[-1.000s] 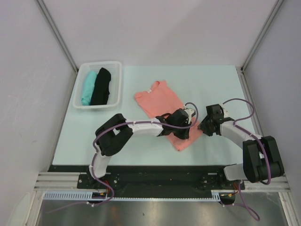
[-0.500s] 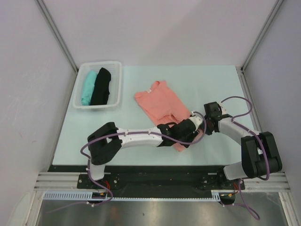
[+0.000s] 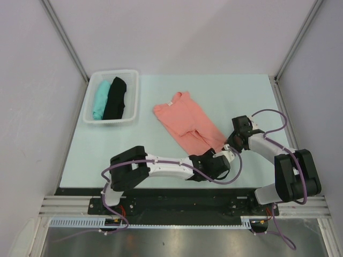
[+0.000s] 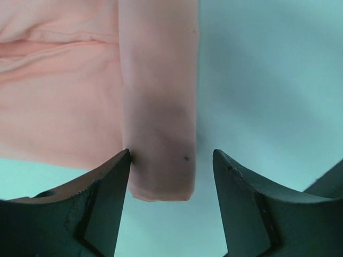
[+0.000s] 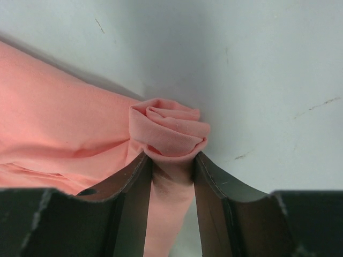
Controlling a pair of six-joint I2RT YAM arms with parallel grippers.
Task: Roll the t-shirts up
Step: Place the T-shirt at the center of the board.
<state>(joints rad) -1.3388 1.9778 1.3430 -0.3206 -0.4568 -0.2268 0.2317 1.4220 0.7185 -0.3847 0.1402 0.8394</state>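
Observation:
The salmon-pink t-shirt [image 3: 185, 120] lies folded into a long strip on the table, and its near end is rolled up. My right gripper [image 3: 232, 143] is shut on one end of the roll [image 5: 170, 131]; its jaws [image 5: 171, 158] pinch the cloth from both sides. My left gripper [image 3: 220, 157] is open at the roll's other end [image 4: 161, 155]. Its left finger [image 4: 104, 198] touches the roll and its right finger [image 4: 244, 201] stands apart from it. In the top view the arms hide most of the roll. The teal t-shirt [image 3: 99, 99] and the black t-shirt [image 3: 115, 98] lie rolled in a basket.
The white plastic basket [image 3: 111, 74] stands at the table's far left corner. Grey walls close in the table on three sides. The left arm stretches low along the near edge, from its base to the shirt's near end.
My left gripper has slid off the shirt toward the near edge and now stands at the roll's end. My right gripper has stayed closed on the roll's other end.

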